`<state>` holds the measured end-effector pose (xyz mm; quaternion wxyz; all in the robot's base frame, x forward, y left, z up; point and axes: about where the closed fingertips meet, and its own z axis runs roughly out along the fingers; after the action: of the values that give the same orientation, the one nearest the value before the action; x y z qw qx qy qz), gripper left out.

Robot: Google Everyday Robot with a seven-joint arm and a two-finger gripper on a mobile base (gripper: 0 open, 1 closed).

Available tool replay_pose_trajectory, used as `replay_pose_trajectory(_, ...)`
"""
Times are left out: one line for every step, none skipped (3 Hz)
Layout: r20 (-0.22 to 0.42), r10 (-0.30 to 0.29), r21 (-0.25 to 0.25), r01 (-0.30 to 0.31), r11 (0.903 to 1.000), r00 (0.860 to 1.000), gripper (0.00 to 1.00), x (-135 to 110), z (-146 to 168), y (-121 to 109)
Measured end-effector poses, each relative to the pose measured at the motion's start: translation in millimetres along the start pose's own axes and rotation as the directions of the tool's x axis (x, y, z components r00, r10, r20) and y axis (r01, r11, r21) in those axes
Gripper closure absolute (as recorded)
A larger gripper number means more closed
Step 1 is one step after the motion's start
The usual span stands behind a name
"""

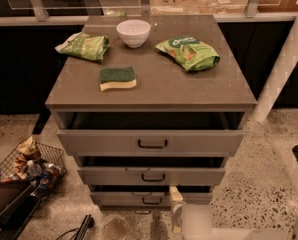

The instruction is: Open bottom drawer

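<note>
Cabinet top: smooth, matt brown-grey, laminate in look; its three drawer fronts are matt grey-beige, the bottom drawer included, each with a dark bar handle of unclear material; the gripper, pale and smooth like moulded plastic, stands at the lower edge, just right of the bottom drawer's handle; white bowl, glossy, ceramic in look; left green bag and right green bag, crinkled shiny plastic film; sponge, rough green scouring face over yellow foam; floor, speckled stone, faintly polished; wire basket, thin metal.
</note>
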<state>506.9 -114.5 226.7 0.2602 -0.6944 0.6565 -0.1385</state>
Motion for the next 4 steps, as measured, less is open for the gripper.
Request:
replay_pose_trajectory(-0.029, -0.025, -0.015, 0.025, 0.9996, 0.999, 0.00, 3, 27, -3)
replay_pose_trajectory(-0.052, -0.028, -0.035, 0.027, 0.9990, 0.998, 0.00, 10, 52, -8)
replay_pose_trajectory(-0.054, -0.016, -0.053, 0.014, 0.9985, 0.998, 0.00, 16, 79, -13)
replay_pose_trajectory(-0.054, -0.009, -0.087, 0.005, 0.9962, 0.998, 0.00, 23, 106, -27)
